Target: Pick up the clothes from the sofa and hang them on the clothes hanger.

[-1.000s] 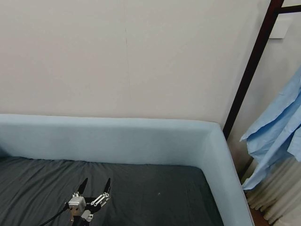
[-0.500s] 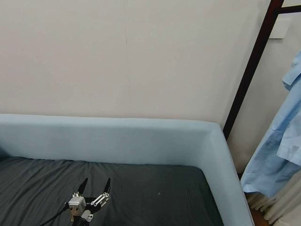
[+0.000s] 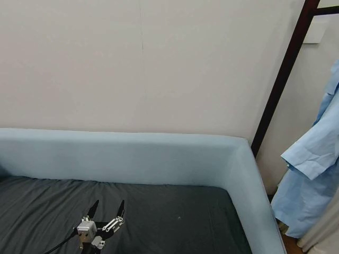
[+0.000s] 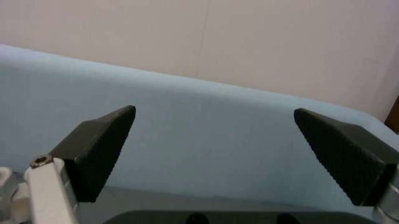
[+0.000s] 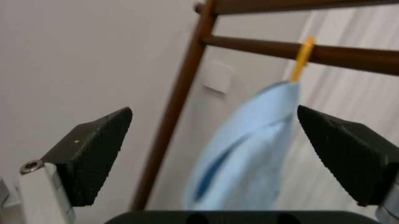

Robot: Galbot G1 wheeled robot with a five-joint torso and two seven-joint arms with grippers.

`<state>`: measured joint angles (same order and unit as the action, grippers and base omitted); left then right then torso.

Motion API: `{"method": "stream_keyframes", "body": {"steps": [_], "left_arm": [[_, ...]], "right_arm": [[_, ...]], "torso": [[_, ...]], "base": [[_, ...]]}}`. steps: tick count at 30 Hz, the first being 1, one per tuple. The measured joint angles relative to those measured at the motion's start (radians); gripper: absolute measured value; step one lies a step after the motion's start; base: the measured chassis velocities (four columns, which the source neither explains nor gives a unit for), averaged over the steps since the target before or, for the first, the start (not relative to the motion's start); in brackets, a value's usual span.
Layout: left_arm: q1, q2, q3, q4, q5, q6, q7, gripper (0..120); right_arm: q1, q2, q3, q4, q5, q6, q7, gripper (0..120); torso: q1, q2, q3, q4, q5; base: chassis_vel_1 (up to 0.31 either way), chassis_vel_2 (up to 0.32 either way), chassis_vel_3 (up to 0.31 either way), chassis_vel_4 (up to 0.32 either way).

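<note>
one pale wall (image 3: 159, 58) backs everything. against it stands a sofa (image 3: 159, 156) with a light blue padded frame and a dark grey seat (image 3: 175, 217), its right armrest running toward the camera. just beyond that armrest rises a dark brown clothes rack (image 3: 280, 79), one slanted post reaching past the top of the head view. in the right wrist view its crossbar (image 5: 355, 53) runs across above the clothes. a light blue shirt (image 3: 315, 174) hangs on the rack, to the right of the sofa and off the seat, one sleeve folded out in front and the hem low beside the sofa's end. the left claw (image 3: 108, 207) hovers low over the left part of the seat, its two black fingers spread apart and pointing toward the backrest. the right claw (image 5: 215, 111) faces the rack, fingers spread wide, with the hanging shirt farther off between them. a small yellow hook (image 5: 303, 58) holds the shirt's top to the crossbar.
</note>
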<state>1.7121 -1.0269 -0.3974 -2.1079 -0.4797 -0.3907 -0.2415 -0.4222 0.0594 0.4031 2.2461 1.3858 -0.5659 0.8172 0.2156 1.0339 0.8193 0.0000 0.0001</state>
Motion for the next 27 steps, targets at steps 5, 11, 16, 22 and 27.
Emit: {"method": "stream_keyframes", "body": {"steps": [5,11,16,22,27], "left_arm": [[0.000,0.000,0.000,0.000,0.000,0.000,0.000,100],[0.000,0.000,0.000,0.000,0.000,0.000,0.000,100],[0.000,0.000,0.000,0.000,0.000,0.000,0.000,100],[0.000,0.000,0.000,0.000,0.000,0.000,0.000,100],[0.000,0.000,0.000,0.000,0.000,0.000,0.000,100]], "right_arm": [[-0.013,0.032,0.009,0.114,0.050,0.168,-0.106,100],[-0.049,0.082,-0.020,0.179,0.105,0.278,-0.174,100],[-0.143,0.182,-0.061,0.164,0.073,0.312,-0.201,100],[-0.378,0.335,-0.061,0.088,-0.159,0.333,-0.291,100],[-0.542,0.473,-0.064,0.011,-0.353,0.352,-0.359,100]], "torso": [[0.000,0.000,0.000,0.0000,0.0000],[0.000,0.000,0.000,0.0000,-0.0001],[0.000,0.000,0.000,0.0002,0.0002],[0.000,0.000,0.000,0.0001,0.0003],[0.000,0.000,0.000,0.0000,0.0002]], "base": [[0.000,0.000,0.000,0.000],[0.000,0.000,0.000,0.000],[0.000,0.000,0.000,0.000],[0.000,0.000,0.000,0.000],[0.000,0.000,0.000,0.000]]}}
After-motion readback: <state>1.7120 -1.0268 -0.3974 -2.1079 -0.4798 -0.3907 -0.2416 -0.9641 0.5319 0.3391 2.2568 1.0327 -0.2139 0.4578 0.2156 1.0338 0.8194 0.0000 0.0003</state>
